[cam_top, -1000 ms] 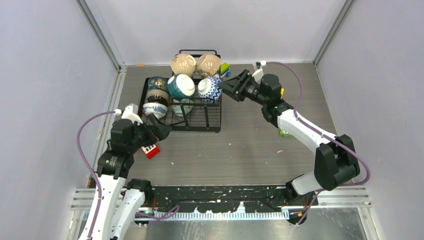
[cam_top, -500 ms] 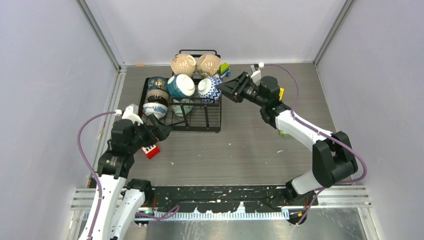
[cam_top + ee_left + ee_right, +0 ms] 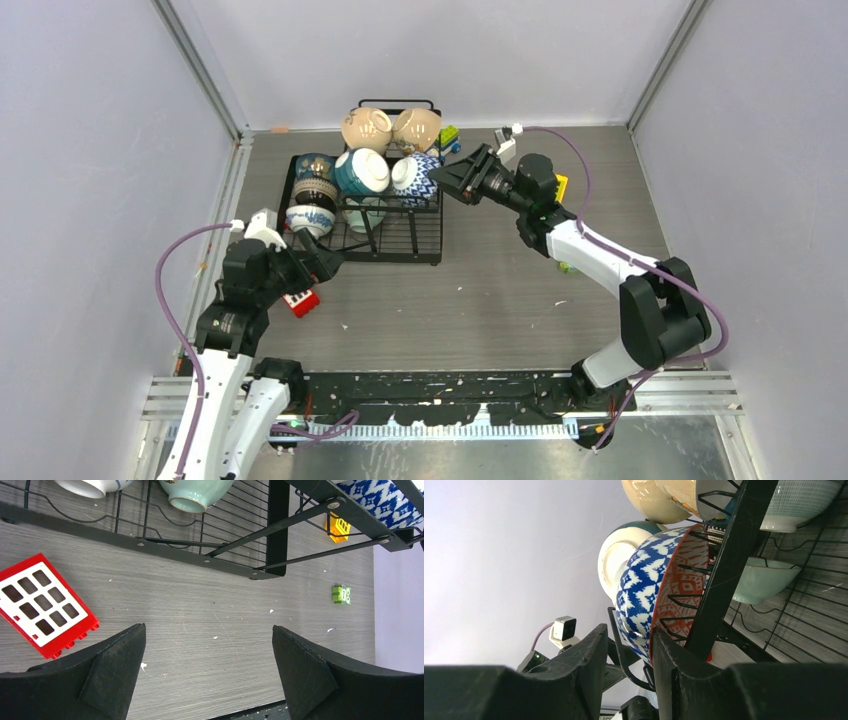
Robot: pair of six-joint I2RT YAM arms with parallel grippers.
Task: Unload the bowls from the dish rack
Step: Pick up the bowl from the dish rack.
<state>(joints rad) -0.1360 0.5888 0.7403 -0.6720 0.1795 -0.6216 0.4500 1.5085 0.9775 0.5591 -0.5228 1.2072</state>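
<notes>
The black wire dish rack (image 3: 400,245) stands at the back left and holds several bowls. On its raised back section, a blue-and-white patterned bowl (image 3: 418,176) with a red-patterned inside (image 3: 644,590) stands on edge beside a teal bowl (image 3: 360,172). My right gripper (image 3: 452,178) straddles the patterned bowl's rim (image 3: 630,630), one finger against the inside. The other finger (image 3: 591,650) stands just off the outside, past a rack wire. My left gripper (image 3: 325,262) hangs wide open over bare table (image 3: 209,635), in front of the rack, holding nothing.
Two cream bowls (image 3: 366,129) sit at the rack's back, and patterned bowls (image 3: 312,195) stack at its left. A pale green bowl (image 3: 196,492) lies low inside. A red block (image 3: 42,605) lies by my left gripper. Green (image 3: 341,594) and yellow (image 3: 338,527) toys lie right of the rack.
My right gripper has slid left onto the blue-and-white bowl's rim and its jaws have narrowed. The left arm has stayed still.
</notes>
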